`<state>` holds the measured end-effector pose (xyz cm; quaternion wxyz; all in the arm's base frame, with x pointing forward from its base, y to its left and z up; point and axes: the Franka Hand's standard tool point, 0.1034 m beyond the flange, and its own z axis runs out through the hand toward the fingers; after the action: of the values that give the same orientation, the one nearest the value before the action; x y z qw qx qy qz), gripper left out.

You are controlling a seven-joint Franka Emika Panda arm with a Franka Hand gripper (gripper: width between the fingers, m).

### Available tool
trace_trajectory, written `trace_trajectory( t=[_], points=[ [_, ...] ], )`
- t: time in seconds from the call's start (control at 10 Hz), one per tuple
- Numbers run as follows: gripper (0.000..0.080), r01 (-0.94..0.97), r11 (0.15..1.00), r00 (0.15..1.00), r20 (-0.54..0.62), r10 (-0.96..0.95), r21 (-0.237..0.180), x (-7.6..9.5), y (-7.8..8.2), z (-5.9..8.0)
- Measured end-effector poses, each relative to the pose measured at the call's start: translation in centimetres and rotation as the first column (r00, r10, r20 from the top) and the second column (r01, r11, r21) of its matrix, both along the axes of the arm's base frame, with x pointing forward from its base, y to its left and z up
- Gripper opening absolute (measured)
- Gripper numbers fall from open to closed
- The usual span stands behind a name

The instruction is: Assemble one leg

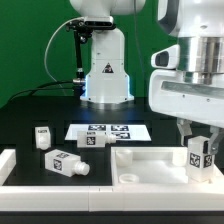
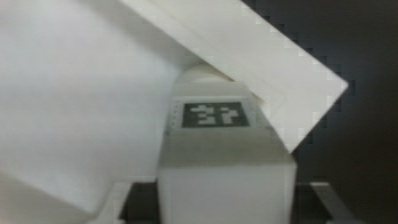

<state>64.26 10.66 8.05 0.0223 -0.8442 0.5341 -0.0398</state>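
Large rimmed white panel (image 1: 150, 165) in front, end effector (image 1: 199, 150) pinching upright leg (image 1: 198, 154) over its corner

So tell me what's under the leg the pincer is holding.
The pincer grips the leg over the white panel. The leg's lower end, and any hole beneath it, is hidden.
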Motion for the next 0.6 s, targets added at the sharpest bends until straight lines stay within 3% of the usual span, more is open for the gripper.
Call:
trace_trajectory(
  t=[0.1,0.3,0.5,0.6],
  points=[
    [0.0285,0.185,0.982,0.983,-0.007,-0.185,0.028,-0.07,-0.06,-0.04],
    [0.0286,0.361,0.931,0.933,-0.017,-0.360,0.052,-0.17,-0.19,-0.06],
    [0.0286,0.360,0.931,0.933,-0.017,-0.360,0.051,-0.18,-0.20,-0.06],
    [0.0286,0.262,0.964,0.965,-0.011,-0.262,0.042,-0.11,-0.36,-0.02]
  ],
)
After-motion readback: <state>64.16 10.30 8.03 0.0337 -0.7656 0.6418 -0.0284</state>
